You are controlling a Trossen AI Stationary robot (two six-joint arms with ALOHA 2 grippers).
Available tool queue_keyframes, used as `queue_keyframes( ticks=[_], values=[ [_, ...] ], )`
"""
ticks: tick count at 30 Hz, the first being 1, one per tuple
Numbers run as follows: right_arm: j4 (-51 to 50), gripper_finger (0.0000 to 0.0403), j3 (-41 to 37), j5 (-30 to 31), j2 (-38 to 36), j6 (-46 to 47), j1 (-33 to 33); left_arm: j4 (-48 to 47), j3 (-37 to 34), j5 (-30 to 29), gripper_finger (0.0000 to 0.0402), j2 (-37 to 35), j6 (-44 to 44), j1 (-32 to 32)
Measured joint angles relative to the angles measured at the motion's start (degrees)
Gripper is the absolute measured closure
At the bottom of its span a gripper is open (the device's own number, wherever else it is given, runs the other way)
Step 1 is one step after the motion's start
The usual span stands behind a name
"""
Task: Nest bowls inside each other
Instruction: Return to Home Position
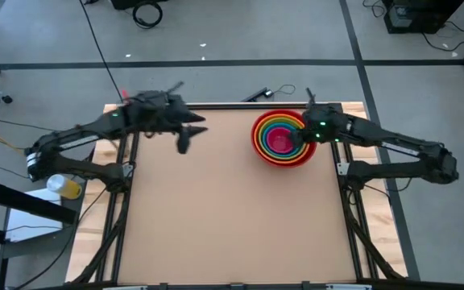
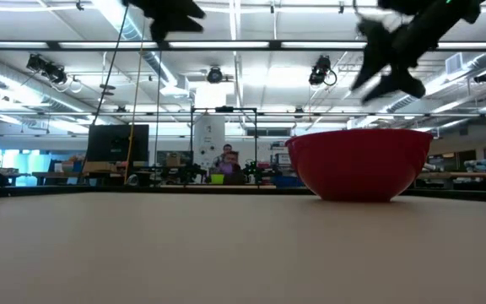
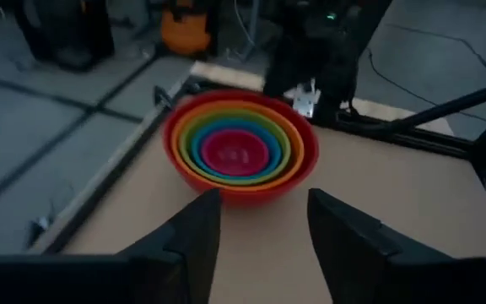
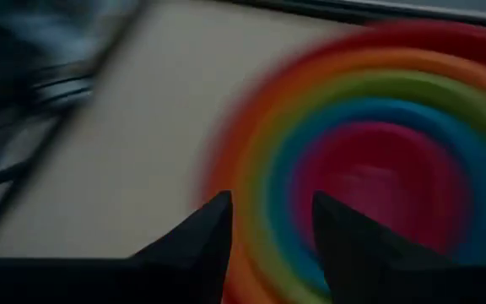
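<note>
The bowls (image 1: 282,138) stand nested in one stack at the far right of the table: red outermost, then orange, yellow-green and blue, with the magenta-pink one (image 3: 236,154) in the middle. The red bowl (image 2: 359,165) rests on its base on the tabletop. My right gripper (image 1: 300,135) hovers open above the stack's right rim (image 4: 378,169), and the low view shows it (image 2: 386,84) clear of the red bowl. My left gripper (image 1: 193,135) hangs open in the air at the far left and points toward the stack (image 3: 260,198).
The brown tabletop (image 1: 224,217) lies bare from the middle to the near edge. A small black object (image 1: 256,95) lies at the far edge. A yellow item (image 1: 64,187) sits off the table's left side. Dark frame rails (image 1: 127,201) run along both sides.
</note>
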Motion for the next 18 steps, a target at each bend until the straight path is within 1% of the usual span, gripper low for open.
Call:
queue_keyframes(
  ticks=[3,5,7,9,11,12,13,15,16,18],
  values=[
    [5.5,0.0248,0.0,-8.4,-4.2,-5.1,3.1,-1.1,0.0,4.3,0.0253,-5.1,3.7,3.0],
    [9.0,0.0269,0.0,-10.7,-5.9,-7.3,6.0,-1.1,0.0,8.6,0.0275,-6.9,5.2,5.0],
    [12.9,0.0301,0.0,-13.3,-6.5,-10.4,9.4,0.6,-0.8,12.2,0.0297,-7.2,5.2,6.1],
    [16.6,0.0342,0.0,-14.5,-6.5,-13.0,13.6,4.7,-4.1,15.1,0.0324,-7.1,3.2,5.7],
    [19.7,0.0383,0.0,-14.3,-6.1,-15.6,18.1,11.8,-9.6,17.8,0.0354,-6.9,0.6,3.9],
    [20.5,0.0391,0.0,-13.2,-5.8,-16.7,20.4,16.6,-12.8,18.5,0.0369,-6.9,-0.7,2.7],
    [20.8,0.0392,0.0,-11.3,-5.7,-17.2,22.5,21.8,-16.2,18.8,0.0383,-6.9,-1.7,1.5],
    [20.8,0.0389,0.0,-7.4,-5.5,-17.6,26.8,31.7,-22.3,18.8,0.0395,-7.1,-3.4,-0.3],
    [20.5,0.0391,0.0,-5.5,-5.7,-17.9,28.6,35.2,-24.9,18.2,0.0395,-7.6,-4.2,-0.8],
    [18.4,0.0396,0.0,-1.5,-7.0,-18.8,32.2,38.0,-28.3,17.7,0.0395,-9.6,-4.4,-1.6]
  ],
)
